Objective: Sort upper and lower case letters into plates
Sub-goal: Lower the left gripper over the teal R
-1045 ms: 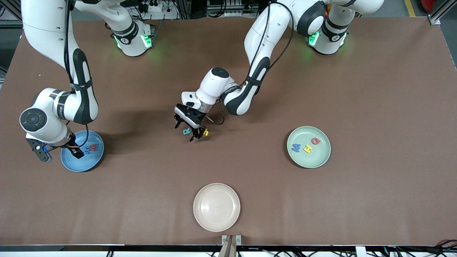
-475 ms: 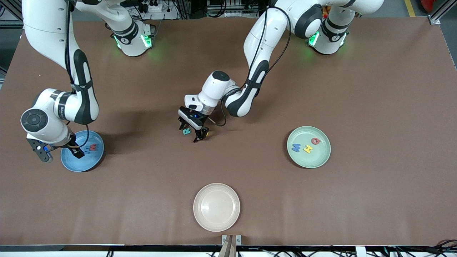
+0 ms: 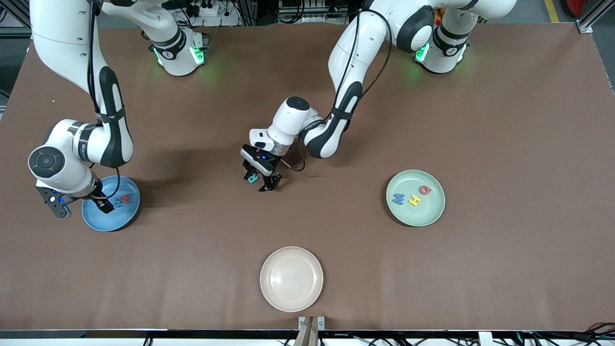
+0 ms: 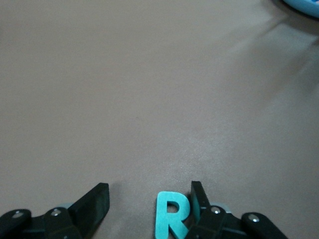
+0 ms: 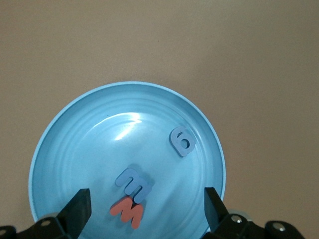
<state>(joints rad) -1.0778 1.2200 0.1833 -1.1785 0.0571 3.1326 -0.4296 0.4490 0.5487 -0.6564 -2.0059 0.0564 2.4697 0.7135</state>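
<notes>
A teal letter R (image 3: 252, 178) lies on the table right at my left gripper's fingers. My left gripper (image 3: 261, 179) is down at the table and open astride it. In the left wrist view the R (image 4: 172, 215) touches one finger (image 4: 197, 198), and a wide gap separates it from the other finger. The sky blue plate (image 3: 108, 222) holds a blue m (image 5: 134, 183), a red letter (image 5: 127, 211) and a periwinkle letter (image 5: 181, 141). My right gripper (image 3: 80, 207) hangs open and empty over it (image 5: 144, 206). The mint green plate (image 3: 418, 217) holds a blue letter (image 3: 398, 198), a yellow H (image 3: 414, 200) and a red G (image 3: 424, 190).
A cream-white plate (image 3: 291, 298) sits empty near the table's front edge, nearer to the front camera than the R. A corner of the blue plate (image 4: 305, 4) shows in the left wrist view.
My left gripper has come down and narrowed around the teal R. The yellow letter that lay beside it is now hidden under the gripper. The right arm has not moved.
</notes>
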